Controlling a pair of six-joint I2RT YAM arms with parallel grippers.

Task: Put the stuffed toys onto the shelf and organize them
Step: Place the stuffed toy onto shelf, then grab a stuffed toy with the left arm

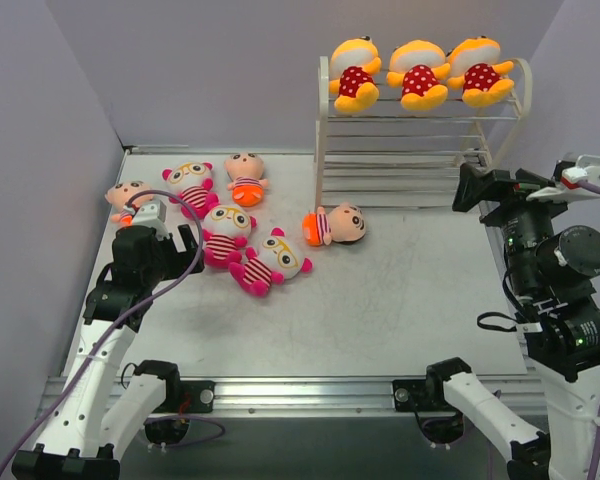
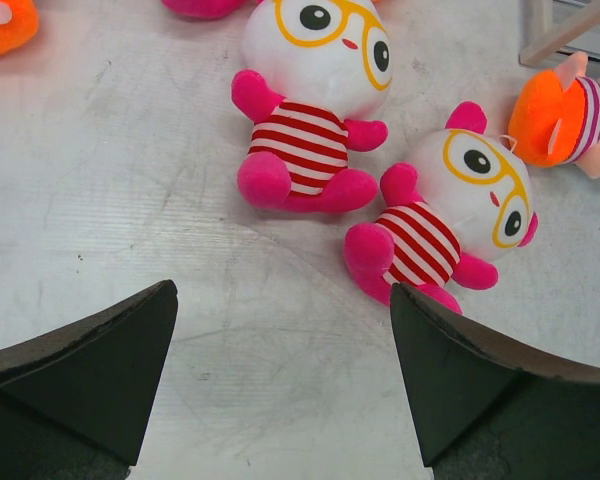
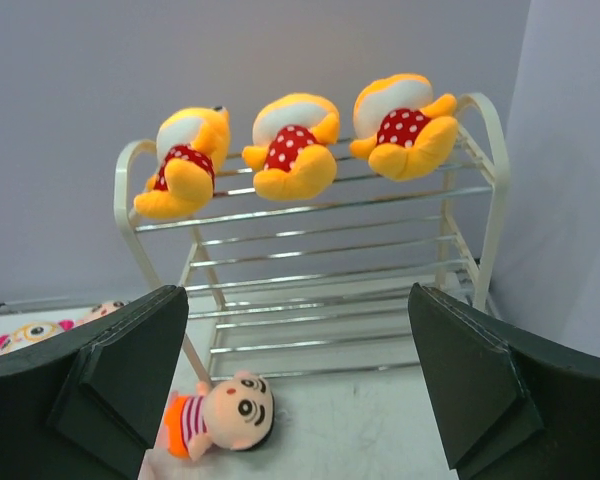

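While three yellow dolls (image 1: 417,72) top shelf (image 1: 410,150), six other dolls (image 1: 225,230) on table (image 1: 410,300).

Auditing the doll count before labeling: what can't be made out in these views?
Top view: far-left peach-faced doll, partly covered by the left arm's wrist.
Left wrist view: orange-bottomed doll, face cut off by the right edge; orange scrap in the top-left corner, too cropped to identify.
Right wrist view: glasses doll, mostly behind a finger of the right claw.
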